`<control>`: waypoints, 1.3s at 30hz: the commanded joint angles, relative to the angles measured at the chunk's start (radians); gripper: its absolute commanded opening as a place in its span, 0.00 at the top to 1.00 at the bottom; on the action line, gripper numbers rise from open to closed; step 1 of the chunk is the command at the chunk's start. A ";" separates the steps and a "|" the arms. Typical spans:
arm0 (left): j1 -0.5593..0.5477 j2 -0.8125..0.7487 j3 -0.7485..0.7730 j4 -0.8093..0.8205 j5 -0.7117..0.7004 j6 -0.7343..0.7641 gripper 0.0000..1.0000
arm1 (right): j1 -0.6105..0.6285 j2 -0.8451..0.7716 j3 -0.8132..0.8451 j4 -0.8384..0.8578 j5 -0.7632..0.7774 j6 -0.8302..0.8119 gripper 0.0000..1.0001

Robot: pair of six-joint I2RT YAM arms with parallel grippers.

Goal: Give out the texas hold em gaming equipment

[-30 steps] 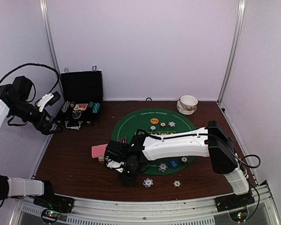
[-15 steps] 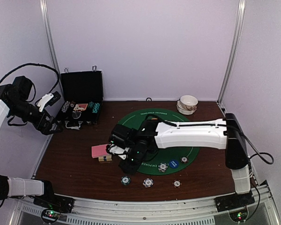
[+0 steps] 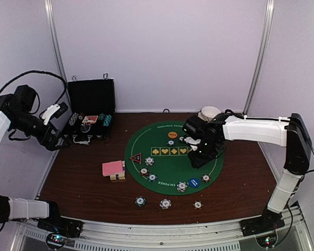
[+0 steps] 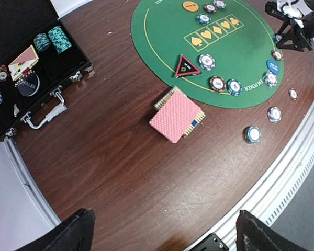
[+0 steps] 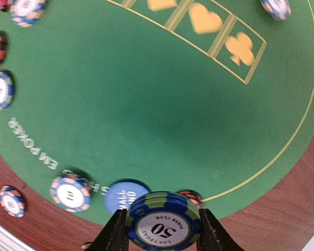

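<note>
My right gripper [image 3: 201, 151] hangs over the right side of the green poker mat [image 3: 167, 168], shut on a small stack of blue-and-green "50" chips [image 5: 162, 224]. Below it lie the blue disc [image 5: 126, 193] and a striped chip [image 5: 69, 192]. A pink-backed card deck [image 3: 113, 168] lies left of the mat. The black-and-red triangular marker [image 3: 135, 158] and orange disc [image 3: 172, 134] are on the mat, with several chips around them. My left gripper [image 3: 56, 140] is open and empty, high at the far left near the case. The left wrist view shows the deck [image 4: 176, 116] from above.
An open black case [image 3: 89, 117] with chips and cards stands at the back left. Stacked white bowls [image 3: 210, 115] stand at the back right, just behind my right arm. Three loose chips [image 3: 165, 203] lie on the wood in front of the mat.
My right arm swung from the mat's front left, by the deck, across to its right side. A chip now lies front left on the wood. My left arm has not moved.
</note>
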 commanded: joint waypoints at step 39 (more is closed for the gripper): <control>-0.234 0.075 -0.293 0.211 -0.106 0.044 0.02 | -0.230 -0.029 -0.235 0.143 0.033 0.120 0.32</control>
